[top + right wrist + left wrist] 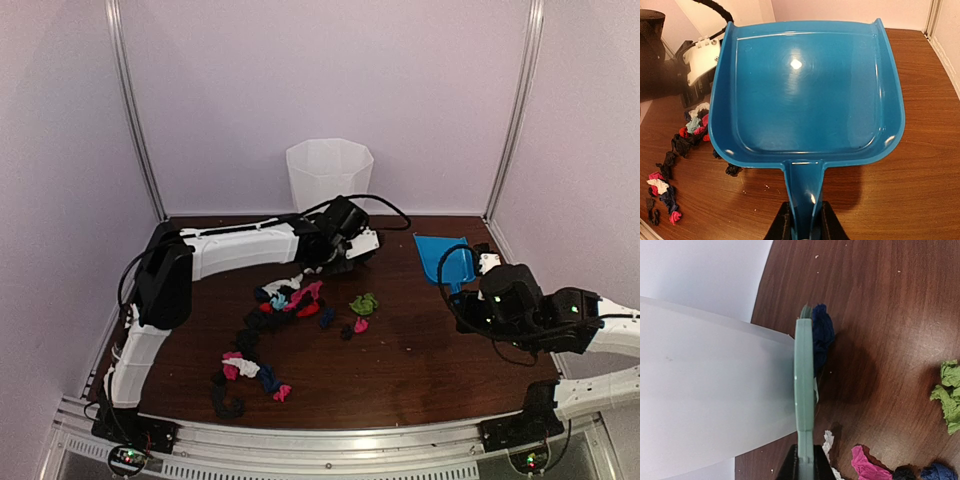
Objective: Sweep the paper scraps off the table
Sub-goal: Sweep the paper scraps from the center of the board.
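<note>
The paper scraps [300, 298] lie on the table [430, 350] in a long band that slants from near-left up to just beside the left claw [804, 469], which is clamped on a mint brush [804, 380]. The right claw [804, 224], well to their right, grips a blue dustpan [805, 90] by its handle.

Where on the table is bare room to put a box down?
Bare table lies front right, between the paper scraps and the right arm, and at the back between the left arm and the dustpan. Centre-left is crowded with scraps.
</note>
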Motion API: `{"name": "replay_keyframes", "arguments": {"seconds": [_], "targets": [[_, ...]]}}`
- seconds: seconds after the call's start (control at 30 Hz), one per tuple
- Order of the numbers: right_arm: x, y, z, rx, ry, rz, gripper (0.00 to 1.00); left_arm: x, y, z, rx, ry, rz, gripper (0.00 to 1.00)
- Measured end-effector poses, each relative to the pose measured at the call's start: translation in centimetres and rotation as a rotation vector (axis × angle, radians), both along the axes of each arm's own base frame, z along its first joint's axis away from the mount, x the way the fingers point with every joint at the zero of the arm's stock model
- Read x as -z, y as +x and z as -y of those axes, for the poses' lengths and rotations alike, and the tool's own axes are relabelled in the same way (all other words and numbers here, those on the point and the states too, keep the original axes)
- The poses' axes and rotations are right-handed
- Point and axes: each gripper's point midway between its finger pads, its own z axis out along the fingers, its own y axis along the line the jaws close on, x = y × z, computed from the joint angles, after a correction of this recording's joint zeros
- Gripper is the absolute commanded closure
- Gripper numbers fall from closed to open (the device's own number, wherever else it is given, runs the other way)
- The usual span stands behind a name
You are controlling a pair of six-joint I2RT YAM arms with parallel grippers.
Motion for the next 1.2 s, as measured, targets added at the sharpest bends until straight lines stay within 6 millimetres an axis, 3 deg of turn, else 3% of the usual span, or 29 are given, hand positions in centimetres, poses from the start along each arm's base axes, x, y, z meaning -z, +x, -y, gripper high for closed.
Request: {"name": "replay_keyframes", "arguments": {"seconds": [0.43, 0.6, 0.73, 0.9, 1.03, 1.2], "targets": [[0.1, 0.0, -0.1, -0.003, -0.008, -0.002, 1.0, 3.2, -1.5, -1.0, 0.01, 0.077, -0.115, 1.0], [0.1, 0.0, -0.1, -0.006, -0.008, -0.002, 1.0, 3.7, -3.3, -1.5, 0.001, 0.079, -0.156, 1.0], [0.1, 0.0, -0.2, -0.007, -0.008, -0.002, 1.0, 2.1, -6.4, -2.3, 0.009, 0.068, -0.181, 1.0], [0.0, -0.1, -0.2, -0.011, -0.001, 0.002, 1.0, -2.9, -8.9, -1.5, 0.044, -0.032, -0.142, 1.0], [-0.2, -0.2, -0.2, -0.015, 0.003, 0.005, 1.0, -5.1, -7.7, -0.8, 0.022, -0.098, -0.066, 1.0], [-0.2, -0.3, -0.3, -0.018, 0.006, 0.007, 1.0, -3.3, -4.8, 0.0, -0.025, -0.092, -0.027, 1.0]]}}
